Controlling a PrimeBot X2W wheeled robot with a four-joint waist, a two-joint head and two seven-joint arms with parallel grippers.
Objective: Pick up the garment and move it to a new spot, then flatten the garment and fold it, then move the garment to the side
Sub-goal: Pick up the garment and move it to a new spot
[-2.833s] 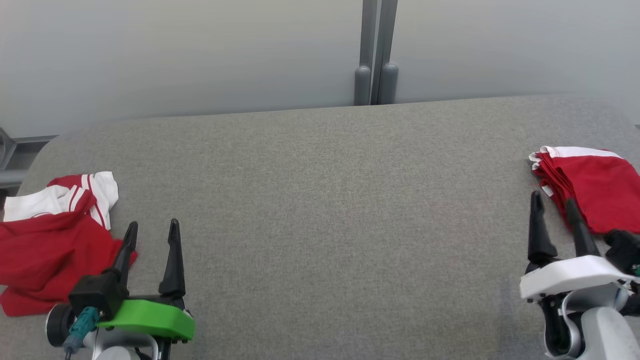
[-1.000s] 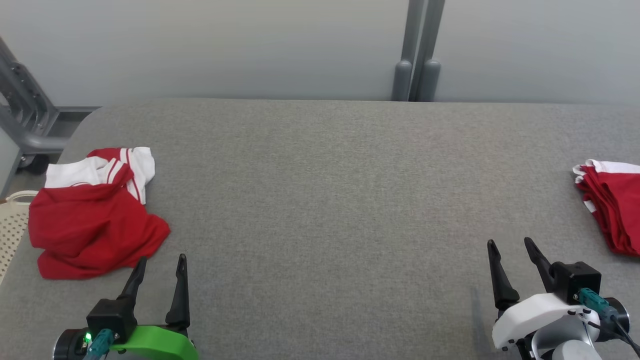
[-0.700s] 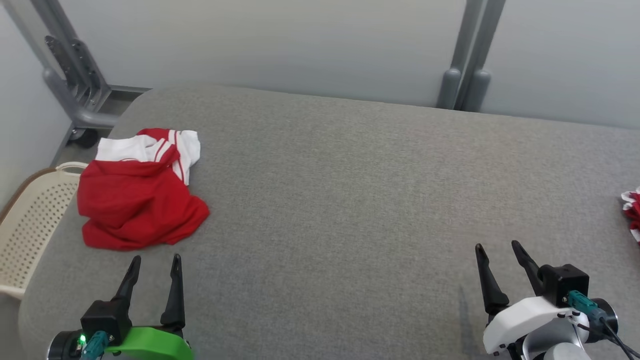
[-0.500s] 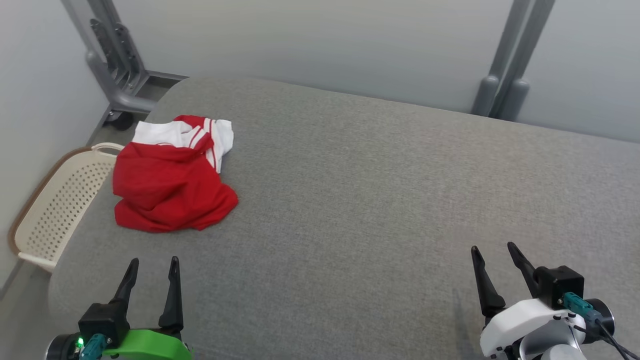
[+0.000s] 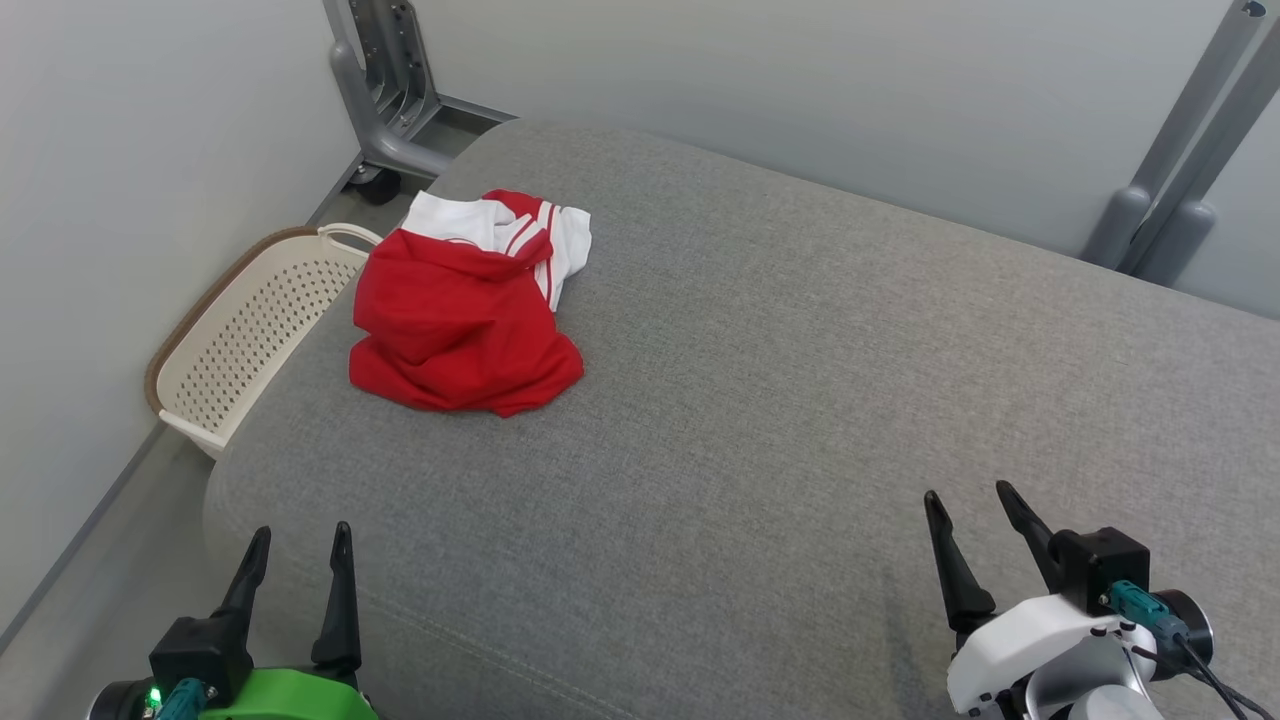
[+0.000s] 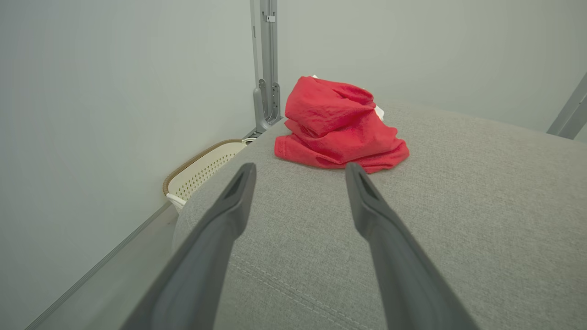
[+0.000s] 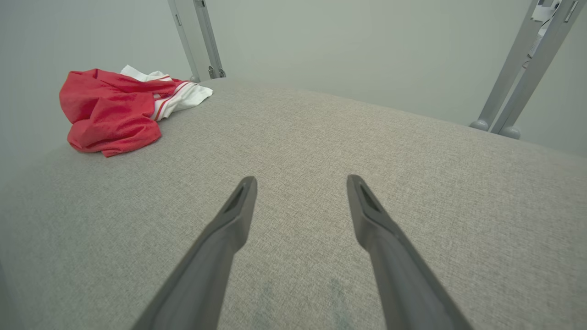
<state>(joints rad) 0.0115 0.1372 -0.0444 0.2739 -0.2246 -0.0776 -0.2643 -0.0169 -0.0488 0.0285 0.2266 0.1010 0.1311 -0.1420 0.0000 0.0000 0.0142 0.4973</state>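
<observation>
A crumpled red garment (image 5: 455, 325) with white, red-striped parts lies in a heap near the far left corner of the grey padded table (image 5: 800, 400). The left wrist view has the garment (image 6: 337, 126) straight ahead, beyond the fingertips. In the right wrist view the garment (image 7: 112, 110) sits far off to the left. My left gripper (image 5: 297, 535) hovers open at the table's near left edge, well short of the heap, with nothing between its fingers. At the near right my right gripper (image 5: 967, 495) also stands open and empty above bare fabric.
A cream perforated basket (image 5: 245, 335) stands on the floor against the table's left side, beside a pale wall. Grey metal posts (image 5: 385, 85) rise at the far left corner, and more posts (image 5: 1175, 190) at the far right. The table's near left corner drops off by my left gripper.
The camera has swung left: the garment now sits nearer the picture's middle, the basket and left wall have come into view, and the folded red pile at the right has left it. Both grippers stay open.
</observation>
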